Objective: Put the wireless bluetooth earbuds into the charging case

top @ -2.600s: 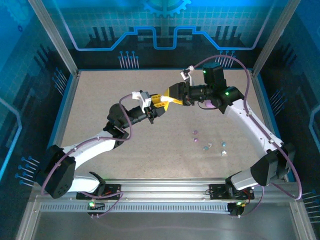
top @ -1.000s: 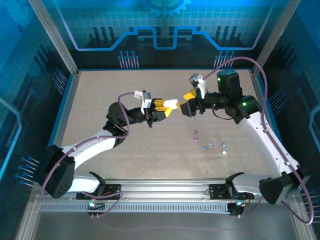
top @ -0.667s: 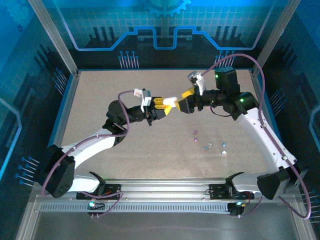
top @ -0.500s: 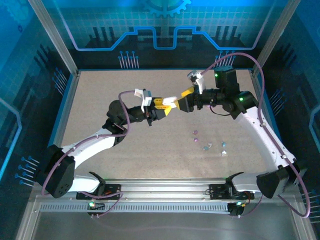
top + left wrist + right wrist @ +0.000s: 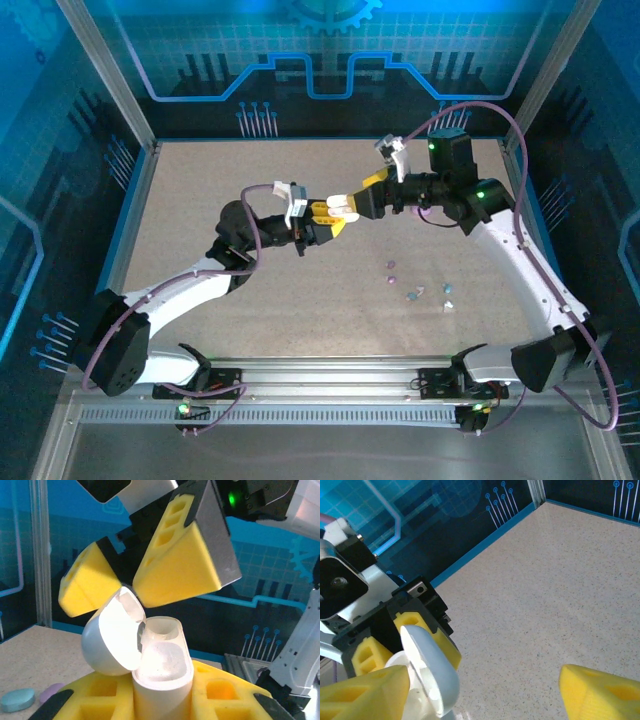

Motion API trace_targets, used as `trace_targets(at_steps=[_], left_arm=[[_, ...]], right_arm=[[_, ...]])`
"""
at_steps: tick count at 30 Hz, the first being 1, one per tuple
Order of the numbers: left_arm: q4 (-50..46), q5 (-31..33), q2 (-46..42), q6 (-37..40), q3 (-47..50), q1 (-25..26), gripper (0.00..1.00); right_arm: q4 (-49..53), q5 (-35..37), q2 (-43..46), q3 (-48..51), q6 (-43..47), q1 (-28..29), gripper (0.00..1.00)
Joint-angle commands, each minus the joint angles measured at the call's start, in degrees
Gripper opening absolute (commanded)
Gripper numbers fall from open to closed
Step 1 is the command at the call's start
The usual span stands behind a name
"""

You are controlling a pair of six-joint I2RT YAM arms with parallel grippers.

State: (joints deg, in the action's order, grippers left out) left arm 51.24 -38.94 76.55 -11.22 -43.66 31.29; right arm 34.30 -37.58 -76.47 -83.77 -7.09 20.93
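Right gripper (image 5: 350, 204) at open charging case (image 5: 162, 665) — fingers well apart

You're bringing the right gripper (image 5: 358, 198) back in toward the left gripper (image 5: 325, 218). A second ago it was hanging apart from the charging case (image 5: 162, 675). Now its yellow fingers (image 5: 175, 565) are straddling the flipped-up lid (image 5: 112, 640), and the right wrist is shifting left and slightly farther back.
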Motion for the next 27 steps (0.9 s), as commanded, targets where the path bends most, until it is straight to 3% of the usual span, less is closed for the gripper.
trace_targets(at_steps=[1, 4, 6, 8, 11, 14, 18, 27], left_arm=[[0.1, 4.8, -1.3, 4.4, 1.9, 0.1, 0.21], [0.9, 7.9, -2.2, 5.6, 4.0, 0.2, 0.21], [1.4, 9.1, -3.0, 6.1, 4.9, 0.1, 0.21], [1.4, 10.0, -3.7, 6.7, 5.7, 0.1, 0.21], [1.2, 10.6, -5.1, 7.0, 6.8, 0.2, 0.21], [0.8, 10.8, -6.4, 7.3, 7.7, 0.2, 0.21], [0.5, 10.9, -7.5, 7.4, 8.7, 0.2, 0.21], [0.3, 10.4, -8.8, 7.5, 9.9, 0.2, 0.21]], right_arm=[[-1.8, 3.5, 5.1, -1.2, -3.5, -1.1, 0.88], [-1.1, 16.7, 10.0, 1.1, -10.1, -2.6, 1.0], [2.5, 26.9, 13.4, 3.5, -14.6, -4.4, 1.0], [5.1, 31.4, 15.9, 7.6, -18.4, -8.0, 1.0], [12.6, 30.8, 16.7, 14.3, -27.9, -17.2, 0.98], [20.5, 29.9, 15.7, 21.2, -34.1, -23.6, 0.81], [20.7, 30.0, 16.1, 31.5, -35.3, -24.5, 0.73], [17.3, 35.5, 14.2, 42.9, -36.8, -25.7, 0.73]])
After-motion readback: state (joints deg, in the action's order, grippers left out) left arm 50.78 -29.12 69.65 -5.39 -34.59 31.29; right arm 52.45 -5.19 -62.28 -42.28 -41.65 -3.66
